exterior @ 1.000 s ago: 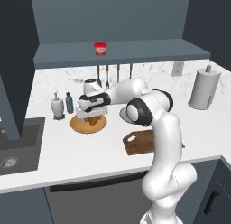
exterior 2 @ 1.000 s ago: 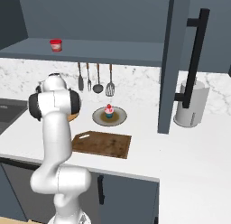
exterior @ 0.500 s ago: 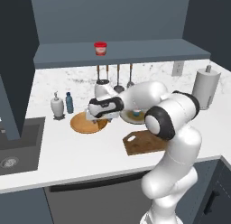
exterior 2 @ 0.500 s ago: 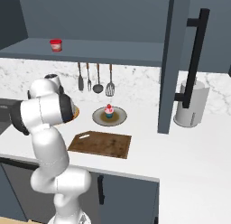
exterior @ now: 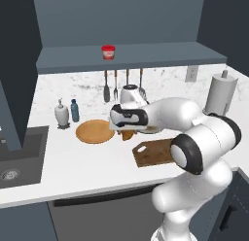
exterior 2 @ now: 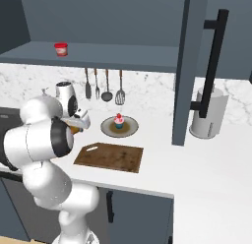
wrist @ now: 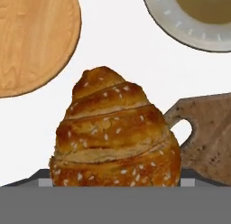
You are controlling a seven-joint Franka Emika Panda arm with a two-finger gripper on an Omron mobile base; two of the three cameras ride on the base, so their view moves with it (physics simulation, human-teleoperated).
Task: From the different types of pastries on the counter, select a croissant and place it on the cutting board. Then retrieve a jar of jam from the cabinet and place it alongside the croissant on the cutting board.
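The golden-brown croissant [wrist: 117,133] hangs in my gripper [exterior: 127,134], which is shut on it a little above the white counter [exterior: 73,162]. In the hand view the pastry hides the fingertips. It sits between the round tan plate [exterior: 95,131] and the dark cutting board [exterior: 153,155], whose holed corner [wrist: 212,137] lies just to the right. From the right base view the croissant [exterior 2: 75,129] peeks out under the hand, left of the board [exterior 2: 110,157]. The red-lidded jar of jam [exterior: 108,52] stands on the cabinet shelf [exterior: 155,55]. The pink cupcake [exterior 2: 118,121] sits on a grey plate [exterior 2: 106,126].
A blue bottle [exterior: 74,110] and a white dispenser [exterior: 61,115] stand behind the round plate. Utensils [exterior: 116,87] hang on the back wall. A paper towel roll [exterior: 220,94] stands at the right. The dark sink [exterior: 14,157] is at the left.
The hand has swung right from over the round tan plate toward the cutting board, carrying the croissant off the plate.
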